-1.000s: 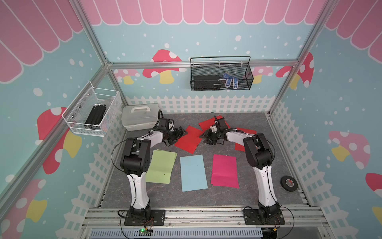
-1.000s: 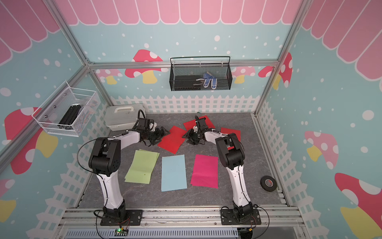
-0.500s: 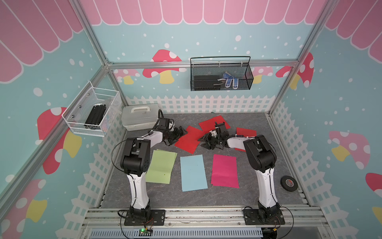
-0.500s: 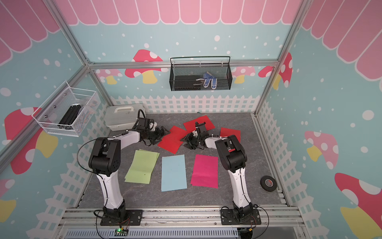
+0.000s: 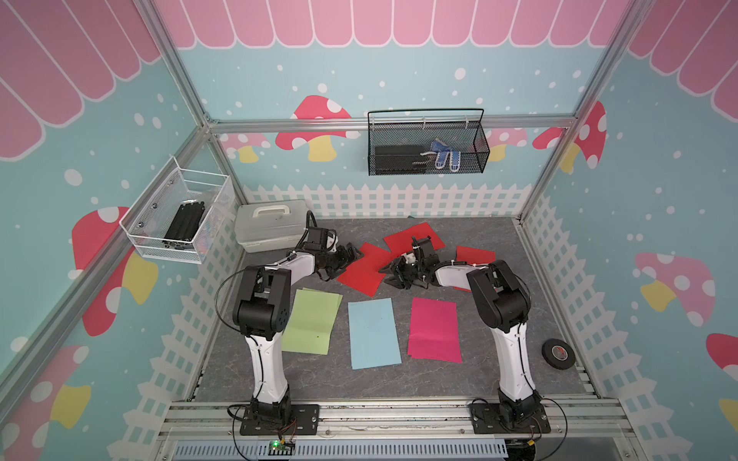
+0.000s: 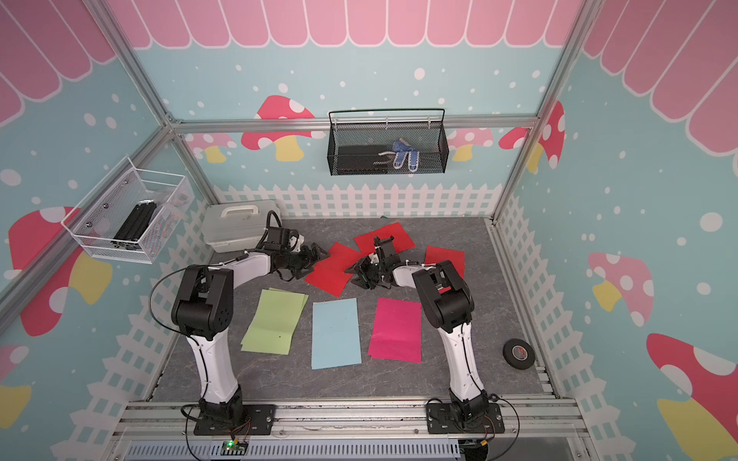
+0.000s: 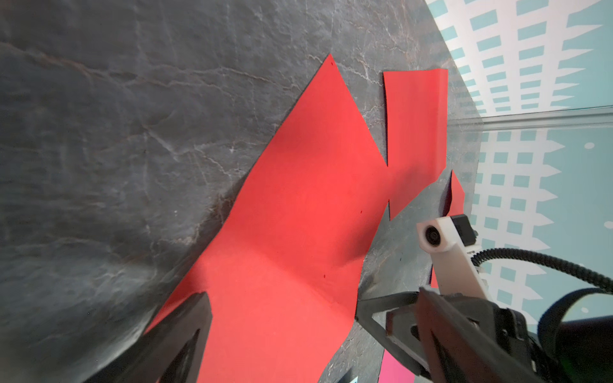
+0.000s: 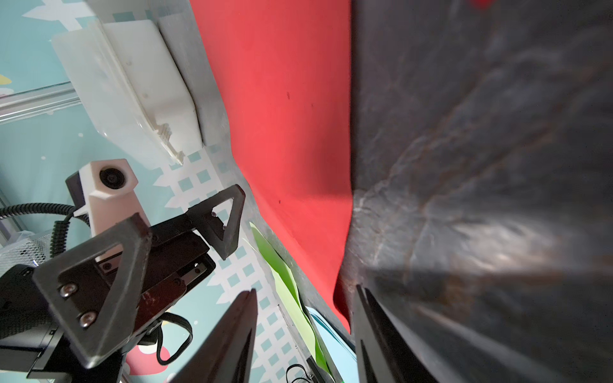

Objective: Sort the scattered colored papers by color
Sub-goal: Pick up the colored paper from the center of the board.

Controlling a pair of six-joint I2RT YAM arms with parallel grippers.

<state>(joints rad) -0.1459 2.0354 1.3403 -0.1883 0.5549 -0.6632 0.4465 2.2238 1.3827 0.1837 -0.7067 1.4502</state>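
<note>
Hovering low over the bench (image 5: 439, 383), the left fingers (image 7: 185, 331) are standing wide open, holding nothing, beside the middle red paper (image 5: 361, 271). The right fingers (image 8: 238, 331) are standing half open around its corner, maybe just touching it.

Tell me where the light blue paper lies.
In both top views the light blue paper lies flat between the green papers and the pink paper, touching neither.

Splayed left end effector (image 7: 311, 295) over red paper (image 7: 298, 215)
</note>
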